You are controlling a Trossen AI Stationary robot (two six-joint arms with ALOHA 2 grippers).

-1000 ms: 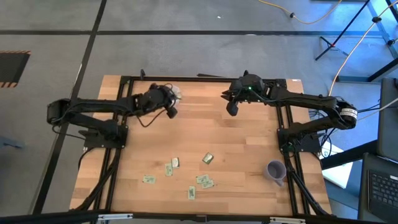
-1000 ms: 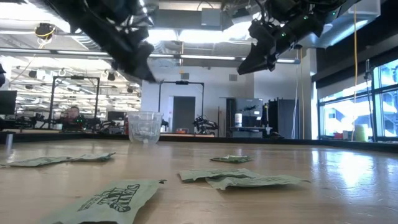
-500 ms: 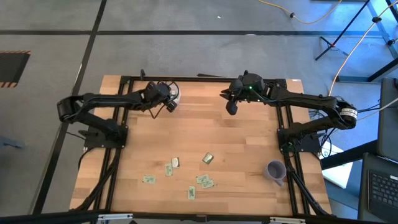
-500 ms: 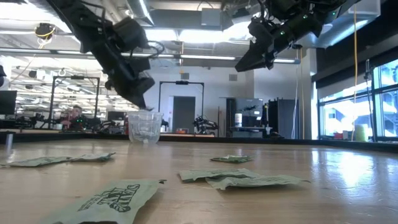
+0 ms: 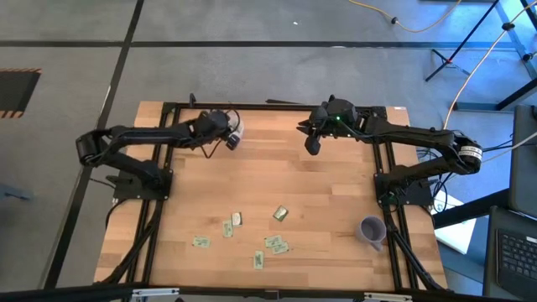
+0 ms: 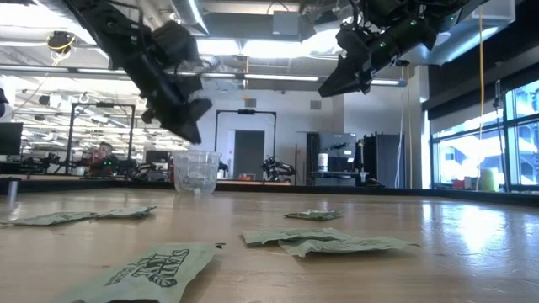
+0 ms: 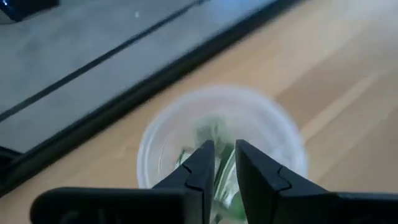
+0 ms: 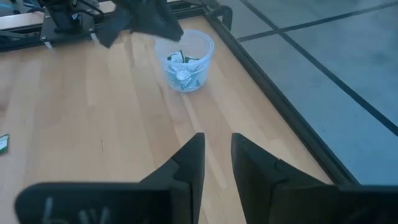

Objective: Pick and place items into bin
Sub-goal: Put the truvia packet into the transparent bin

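Note:
The bin, a clear cup [image 5: 238, 127], stands near the table's far edge and holds several pale green and white packets [image 8: 184, 67]. My left gripper [image 5: 230, 141] hovers just above the cup's rim [image 6: 195, 155], fingers pointing down into its mouth [image 7: 222, 149], a narrow gap between them and nothing held. My right gripper [image 5: 313, 148] hangs high over the far middle of the table [image 6: 330, 87], fingers a little apart and empty [image 8: 217, 146]. Several more packets [image 5: 258, 235] lie flat on the near half of the table.
A purple translucent cup [image 5: 372, 230] stands at the near right by the right arm's base. Packets lie close to the low camera [image 6: 152, 268]. The black frame rails [image 5: 252, 106] run along the far edge behind the clear cup. Bare wood lies between the arms.
My left gripper has gone toward the table's far edge to the clear cup and dipped its fingertips down to just above the rim. My right gripper has kept still.

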